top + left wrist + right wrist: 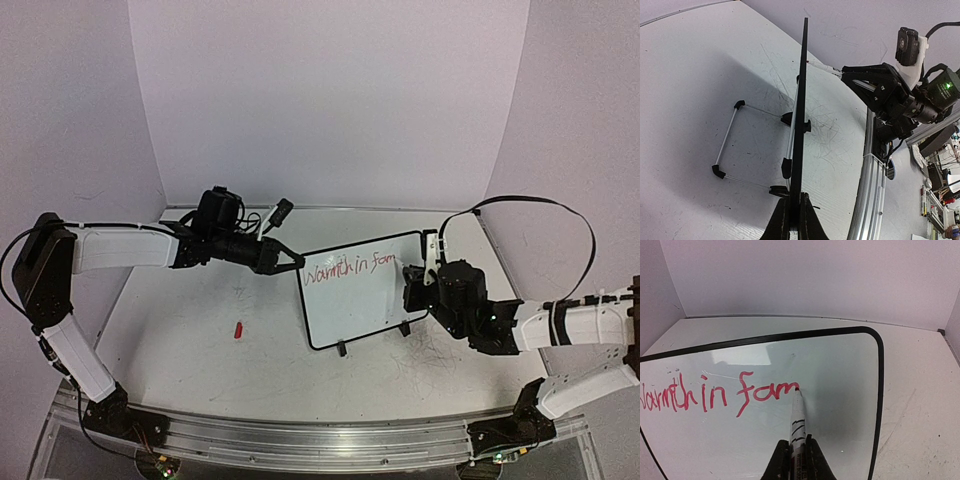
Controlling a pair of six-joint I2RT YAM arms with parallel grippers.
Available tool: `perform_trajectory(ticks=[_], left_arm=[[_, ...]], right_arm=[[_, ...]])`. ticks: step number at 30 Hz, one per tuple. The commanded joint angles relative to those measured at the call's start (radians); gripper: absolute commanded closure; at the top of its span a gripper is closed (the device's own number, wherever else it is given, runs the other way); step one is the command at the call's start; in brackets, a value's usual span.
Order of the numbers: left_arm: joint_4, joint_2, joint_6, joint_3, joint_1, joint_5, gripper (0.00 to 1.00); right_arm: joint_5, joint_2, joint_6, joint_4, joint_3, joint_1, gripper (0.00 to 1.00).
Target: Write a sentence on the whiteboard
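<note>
On the left of the bench (180,340) a small red object (238,329) lies alone, well apart from the work; it may be the marker's cap, set where it cannot get in the way.

To its right, the left end effector (290,262) is clenched on the left edge of the whiteboard (360,305). Its wrist view shows the jaws pinching the thin black frame edge-on. The board stands near mid-bench, propped on a wire stand (727,145) behind it. That prop is light, so the clamp likely steadies the board against the pen's push.

Across the board's upper part runs the sentence (715,395) in red, reading "Warmth in fam" so far. That is unfinished, with bare white to the right and below for the remaining letters.

At the end of the "m", the tip of the marker (797,415) touches the surface. The right end effector (794,455) grasps its barrel low and firmly, angled up at the board so the tip stays visible.
</note>
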Motion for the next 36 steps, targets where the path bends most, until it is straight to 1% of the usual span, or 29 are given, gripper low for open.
perform_trajectory(ticks=[1, 25, 31, 36], left_arm=[[0.018, -0.039, 0.012, 0.003, 0.004, 0.025, 1.00], [0.019, -0.035, 0.014, 0.004, 0.004, 0.023, 1.00], [0.018, -0.035, 0.014, 0.004, 0.004, 0.021, 1.00], [0.019, -0.036, 0.014, 0.004, 0.004, 0.020, 1.00]], right_arm=[[-0.013, -0.014, 0.020, -0.027, -0.005, -0.004, 1.00], [-0.005, 0.002, 0.010, -0.037, 0.015, -0.005, 1.00], [0.008, -0.039, 0.000, -0.037, 0.024, -0.005, 1.00], [-0.008, -0.121, -0.029, -0.025, 0.030, -0.005, 1.00]])
